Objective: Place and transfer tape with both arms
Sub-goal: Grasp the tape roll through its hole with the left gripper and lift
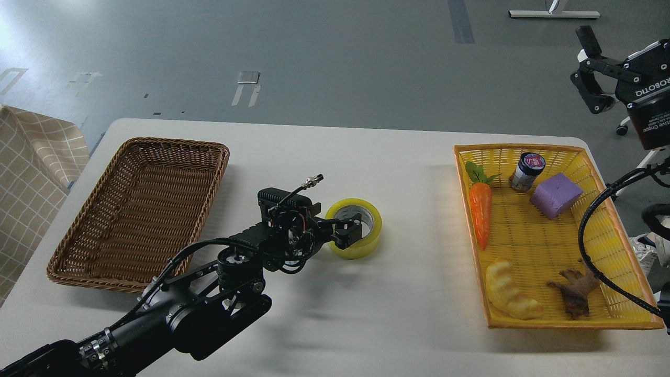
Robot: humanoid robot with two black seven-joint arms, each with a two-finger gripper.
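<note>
The wide roll of translucent yellow packing tape (354,229) is seen mid-desk, between the brown wicker basket (141,209) and yellow tray (549,235). It is gripped at its wall by the left hand (345,230). The right hand (594,73) is raised wide, empty. Placement in the basket is judged pending.

A white bench (398,293) with rounded corners is seen. On its left side a brown wicker basket (73,262) is set, on its right side a yellow woven tray (623,230). Between them, near the middle, the tape (366,246) is seen on the surface.
</note>
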